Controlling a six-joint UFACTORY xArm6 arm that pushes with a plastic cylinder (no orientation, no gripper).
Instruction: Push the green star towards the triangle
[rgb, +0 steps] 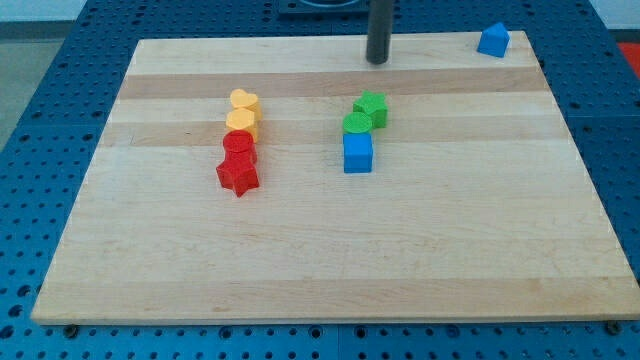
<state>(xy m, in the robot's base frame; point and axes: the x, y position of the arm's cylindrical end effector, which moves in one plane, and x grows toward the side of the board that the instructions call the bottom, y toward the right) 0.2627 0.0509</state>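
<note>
The green star (371, 106) lies near the middle of the board, a little toward the view's top. A green round block (356, 124) touches it at its lower left, and a blue cube (357, 153) sits just below that. The blue triangle (493, 40) is at the board's top right corner. My tip (377, 61) rests on the board near its top edge, directly above the green star with a clear gap between them, and well to the left of the triangle.
A column of blocks stands left of centre: a yellow heart (244, 101), a second yellow block (240, 121), a red round block (239, 146) and a red star (238, 176). The wooden board (330, 250) lies on a blue perforated table.
</note>
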